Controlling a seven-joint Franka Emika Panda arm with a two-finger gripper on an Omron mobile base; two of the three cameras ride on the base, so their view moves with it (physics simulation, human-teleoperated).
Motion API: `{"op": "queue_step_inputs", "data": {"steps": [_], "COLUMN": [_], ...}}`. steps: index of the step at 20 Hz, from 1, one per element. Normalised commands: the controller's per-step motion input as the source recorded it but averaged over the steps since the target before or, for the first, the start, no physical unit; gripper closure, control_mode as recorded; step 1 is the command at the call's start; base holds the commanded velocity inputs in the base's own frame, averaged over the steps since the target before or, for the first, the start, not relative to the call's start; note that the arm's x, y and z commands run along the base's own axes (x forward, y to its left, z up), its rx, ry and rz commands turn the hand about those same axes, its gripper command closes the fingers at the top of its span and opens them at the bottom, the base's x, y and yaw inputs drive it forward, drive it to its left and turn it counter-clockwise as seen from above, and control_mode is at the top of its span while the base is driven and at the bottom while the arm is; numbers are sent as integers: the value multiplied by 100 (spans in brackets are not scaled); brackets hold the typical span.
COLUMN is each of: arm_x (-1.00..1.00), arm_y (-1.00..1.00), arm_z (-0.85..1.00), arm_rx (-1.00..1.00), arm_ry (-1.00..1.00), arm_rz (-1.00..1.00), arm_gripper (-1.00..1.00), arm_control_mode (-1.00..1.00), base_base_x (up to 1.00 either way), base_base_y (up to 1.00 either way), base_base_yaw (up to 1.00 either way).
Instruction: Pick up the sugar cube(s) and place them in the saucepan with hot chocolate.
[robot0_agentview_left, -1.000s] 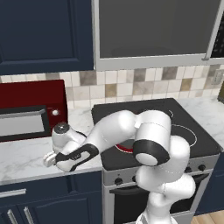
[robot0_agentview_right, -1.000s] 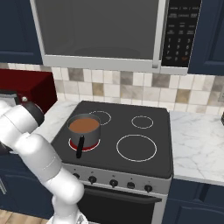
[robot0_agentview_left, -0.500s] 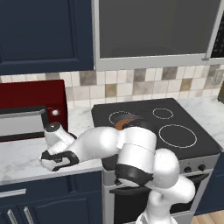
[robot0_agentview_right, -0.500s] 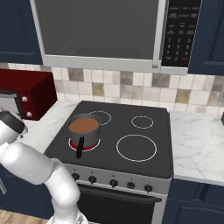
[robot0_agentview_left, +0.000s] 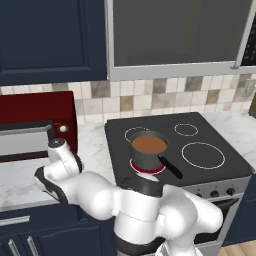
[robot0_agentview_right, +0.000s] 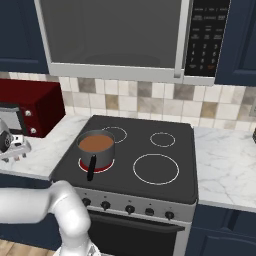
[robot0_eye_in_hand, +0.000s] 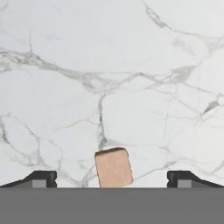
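Observation:
In the hand view a small tan sugar cube (robot0_eye_in_hand: 113, 167) lies on the white marble counter (robot0_eye_in_hand: 109, 65), midway between my two dark fingertips (robot0_eye_in_hand: 41, 177). My gripper (robot0_eye_in_hand: 113, 178) is open, its jaws wide apart on either side of the cube and not touching it. From the left base view the gripper (robot0_agentview_left: 47, 184) hangs low over the counter in front of the microwave. The saucepan with hot chocolate (robot0_agentview_left: 147, 150) stands on the stove's front left burner, well to the right of the gripper, its black handle (robot0_agentview_left: 170, 166) pointing toward the front; it is also seen in the right base view (robot0_agentview_right: 96, 147).
A red microwave (robot0_agentview_left: 30, 125) stands at the back of the counter just behind the hand. The black stove top (robot0_agentview_left: 200, 130) lies to the right, its other burners bare. More marble counter (robot0_agentview_right: 225, 165) continues right of the stove.
The arm has swung left and down over the counter, the hand staying in front of the microwave. The saucepan, once partly hidden by the arm, now shows fully.

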Motion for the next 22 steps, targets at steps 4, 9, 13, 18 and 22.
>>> {"op": "queue_step_inputs", "data": {"steps": [4,9,13,18,22], "arm_x": [6,19,5,0,0], "arm_y": [1,5,0,0,0], "arm_z": [-27,-16,-8,-9,-2], "arm_rx": [0,0,0,0,0], "arm_ry": [0,0,3,9,8], "arm_rz": [0,0,0,0,0], "arm_gripper": [-100,-100,-100,100,100], "arm_control_mode": [-100,-100,-100,-100,-100], "base_base_x": [0,0,0,0,0], "base_base_y": [0,0,0,0,0], "base_base_yaw": [0,0,0,0,0]}}
